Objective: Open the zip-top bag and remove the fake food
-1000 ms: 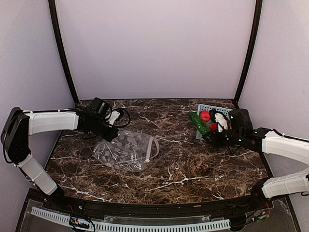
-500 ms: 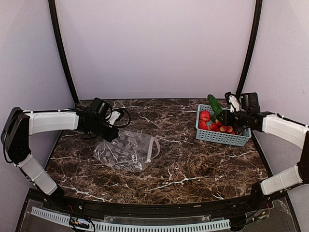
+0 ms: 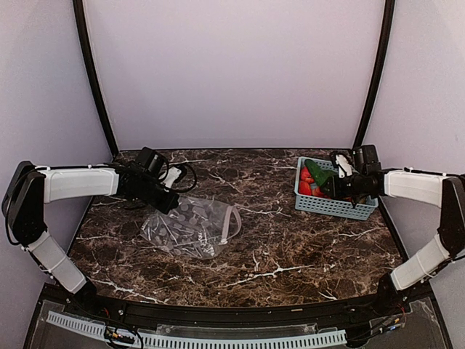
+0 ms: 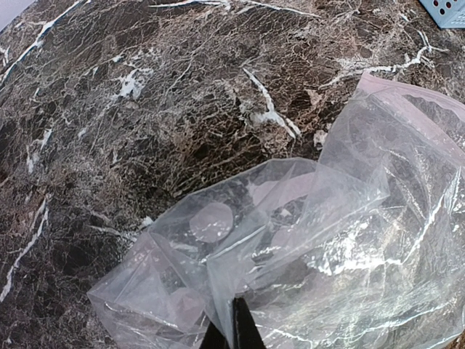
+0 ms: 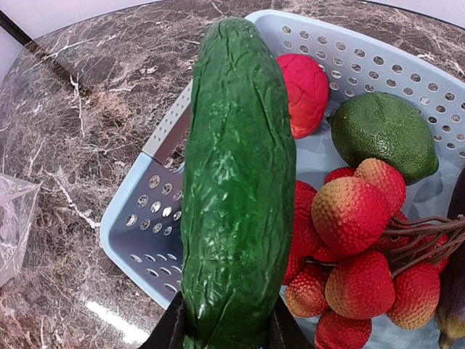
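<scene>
Over on the right side of the table [image 3: 290, 247], the blue perforated basket [image 3: 336, 208] holds most of the fake food [image 5: 356, 240]: a cluster of bumpy red berries on dark stems, a wrinkled red fruit [image 5: 305, 91] at the back, a round dark green fruit [image 5: 381, 134] beside it, and something dark purple at the basket's far right edge, too cropped to name. The right gripper [image 5: 227, 331] hangs over the inside of the basket with its fingers spread around the lower end of a long green cucumber [image 5: 236, 182], clamping it from both sides; the cucumber is within the rim, its free end just inside the basket's back left corner. Well to the left of the basket, the zip-top bag [image 3: 192, 227] lies crumpled on the marble, its white zip strip [image 3: 231, 222] on the edge that faces the basket. The left gripper [image 3: 166, 201] sits at the bag's corner farthest from the basket, fingers pressed together and pinching a fold of the clear plastic, as the left wrist view shows.
</scene>
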